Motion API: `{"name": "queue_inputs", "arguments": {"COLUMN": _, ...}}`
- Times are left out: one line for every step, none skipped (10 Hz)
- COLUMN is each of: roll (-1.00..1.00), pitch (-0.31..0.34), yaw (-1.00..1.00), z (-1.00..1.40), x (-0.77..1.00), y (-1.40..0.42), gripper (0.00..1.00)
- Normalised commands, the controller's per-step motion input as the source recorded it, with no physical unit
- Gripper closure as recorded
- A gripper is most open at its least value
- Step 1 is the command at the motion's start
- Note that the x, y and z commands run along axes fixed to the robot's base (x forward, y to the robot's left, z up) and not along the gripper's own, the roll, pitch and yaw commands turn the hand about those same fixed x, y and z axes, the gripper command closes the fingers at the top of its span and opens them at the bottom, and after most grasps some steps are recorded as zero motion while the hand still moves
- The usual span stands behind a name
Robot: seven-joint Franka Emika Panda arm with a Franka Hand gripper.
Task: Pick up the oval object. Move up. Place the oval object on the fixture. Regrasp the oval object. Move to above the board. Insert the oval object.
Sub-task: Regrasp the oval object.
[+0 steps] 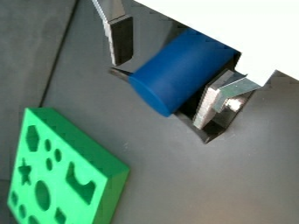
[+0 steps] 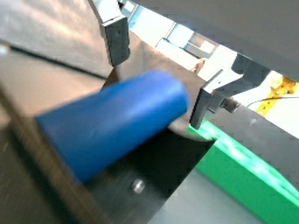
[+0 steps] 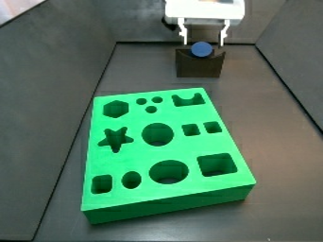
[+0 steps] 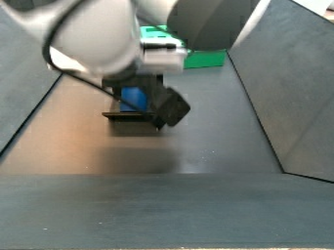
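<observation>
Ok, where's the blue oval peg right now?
In a side view the smooth blue oval peg sits atop the small dark notched fixture block, beyond the green board's far edge, between the jaws of the gripper.

A robot test cell in a lab, not a home: bare dark grey floor (image 3: 76, 123) boxed in by dark sloping walls (image 4: 294, 88), a bright green board (image 3: 161, 142) of shaped holes, and the gripper (image 3: 202, 40) at the far edge over the fixture (image 3: 199, 64).
</observation>
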Motion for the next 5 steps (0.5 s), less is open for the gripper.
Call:
{"name": "queue_inputs", "arguments": {"roll": 0.08, "pitch": 0.036, "yaw": 0.04, "z": 1.0, "x": -0.05, "y": -0.01, "gripper": 0.0}}
{"name": "queue_inputs", "arguments": {"roll": 0.07, "pitch": 0.049, "yaw": 0.03, "z": 0.99, "x": -0.05, "y": 0.0, "gripper": 0.0}}
{"name": "queue_inputs", "arguments": {"roll": 0.06, "pitch": 0.066, "yaw": 0.02, "z": 0.75, "x": -0.04, "y": 0.0, "gripper": 0.0}}
{"name": "queue_inputs", "arguments": {"roll": 0.06, "pitch": 0.076, "yaw": 0.01, "z": 0.57, "x": -0.04, "y": 0.0, "gripper": 0.0}}
{"name": "queue_inputs", "arguments": {"roll": 0.05, "pitch": 0.083, "yaw": -0.01, "z": 0.33, "x": -0.03, "y": 0.0, "gripper": 0.0}}
